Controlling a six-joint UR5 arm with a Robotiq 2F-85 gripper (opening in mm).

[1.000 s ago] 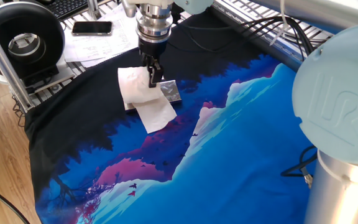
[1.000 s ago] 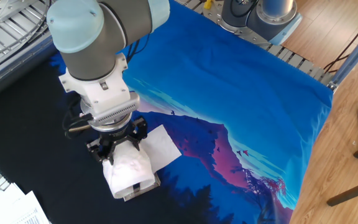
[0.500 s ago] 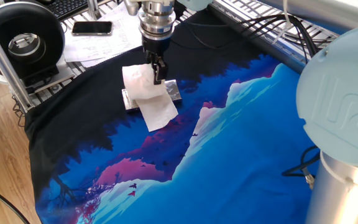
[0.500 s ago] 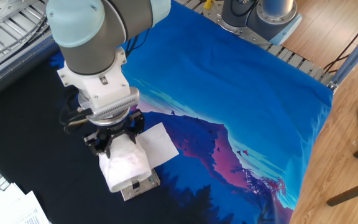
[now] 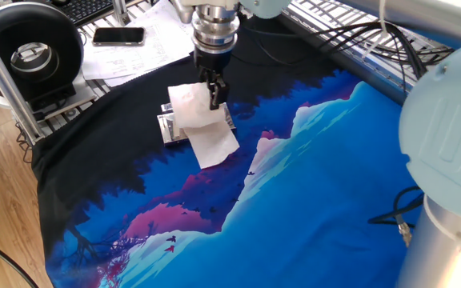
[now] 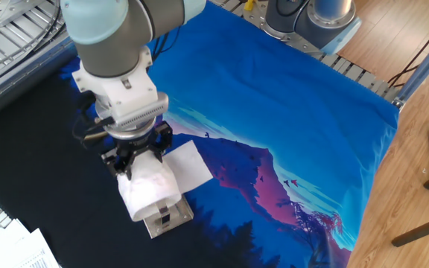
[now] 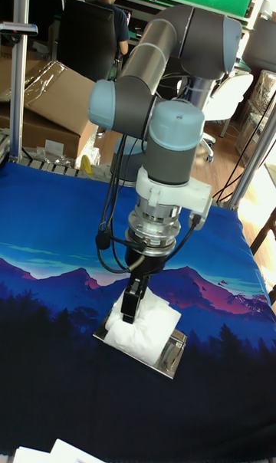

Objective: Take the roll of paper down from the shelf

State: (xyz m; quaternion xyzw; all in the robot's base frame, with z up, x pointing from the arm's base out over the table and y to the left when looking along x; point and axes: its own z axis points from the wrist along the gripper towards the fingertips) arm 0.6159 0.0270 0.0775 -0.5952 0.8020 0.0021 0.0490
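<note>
Hand [image 5: 215,94] pinching the roll of paper [image 5: 192,109] above the shelf [image 5: 169,130]; loose sheet [image 5: 215,144] trailing.

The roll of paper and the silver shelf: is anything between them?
Nothing shows between them. In the other fixed view the roll of paper, pinched by the gripper, hangs just over the shelf, whose near end is uncovered.

roll of paper [image 6: 149,193] hides much of shelf [image 6: 171,217], pincer [image 6: 138,158] tips showing
</note>
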